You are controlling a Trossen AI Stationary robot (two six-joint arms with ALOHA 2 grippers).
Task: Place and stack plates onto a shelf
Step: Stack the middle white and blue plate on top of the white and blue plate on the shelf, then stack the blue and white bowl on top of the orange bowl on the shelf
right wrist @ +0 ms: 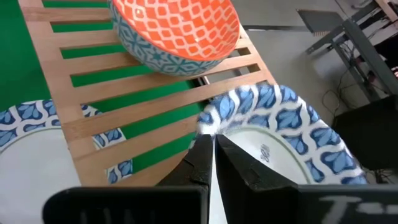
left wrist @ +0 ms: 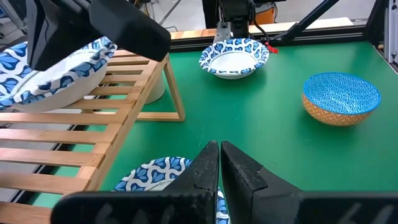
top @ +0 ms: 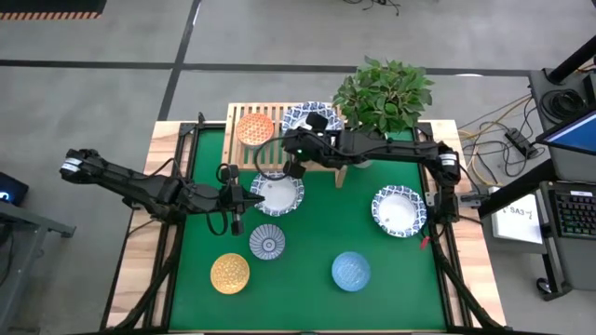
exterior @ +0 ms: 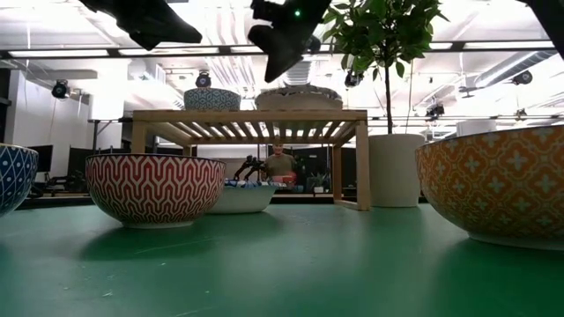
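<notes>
Nearest the table's front edge, on the green mat [top: 391,298], lie three small dishes: a yellow bowl [top: 230,273], a blue-patterned bowl [top: 267,243] and a light blue bowl [top: 351,270]. None of these is on the rack yet.

Mid-table, the left gripper [top: 237,197] hangs with its fingers together and empty, just beside a wide blue-rimmed plate [top: 277,193] that sits on the mat partly under the shelf's front edge. A second wide plate [top: 399,209] rests well apart, near the right arm's base.

Farther back, the right gripper [right wrist: 210,163] has its fingers shut and empty just above a third blue-rimmed plate [right wrist: 283,134], which lies on the slatted top of the shelf [top: 244,154]. Beside it on the shelf sits the orange bowl [top: 254,128].

A potted plant [top: 384,95] stands beside the shelf's right end.

By this view, two dishes are shelved and five remain on the mat; no stacking has begun. No legible brand or writing appears on any dish.
</notes>
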